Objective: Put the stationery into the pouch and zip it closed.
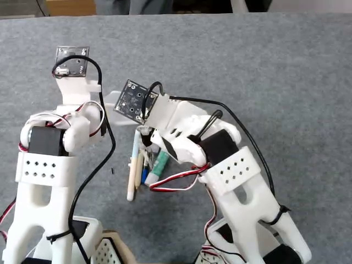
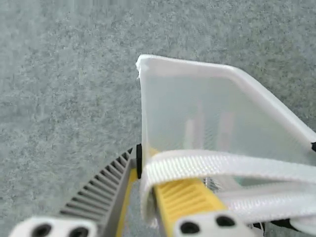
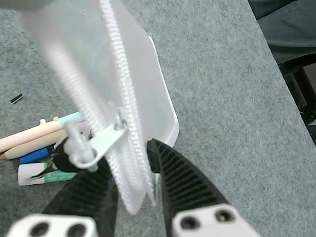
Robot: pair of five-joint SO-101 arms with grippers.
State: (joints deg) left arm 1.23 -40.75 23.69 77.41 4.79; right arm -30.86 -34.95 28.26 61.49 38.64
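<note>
A translucent white pouch (image 2: pixel 207 113) hangs above the grey mat, held between both arms. My left gripper (image 2: pixel 140 160) is shut on one end of its woven zipper edge, pinched between a yellow finger (image 2: pixel 182 197) and a grey one. My right gripper (image 3: pixel 129 158) is shut on the zipper edge at the pouch (image 3: pixel 133 84)'s other end, beside the white zipper pull (image 3: pixel 101 142). The stationery (image 1: pixel 144 164) lies on the mat under the right arm: a cream pen (image 3: pixel 29 134), a blue pen (image 3: pixel 34 154) and a green-labelled tube (image 3: pixel 42 174). The pouch's inside looks empty.
A small black piece (image 1: pixel 113 171) lies on the mat left of the stationery. Grey felt (image 1: pixel 264 66) covers the whole table, with wide free room at the back and right. A dark object (image 3: pixel 291 29) sits past the table's edge in the right wrist view.
</note>
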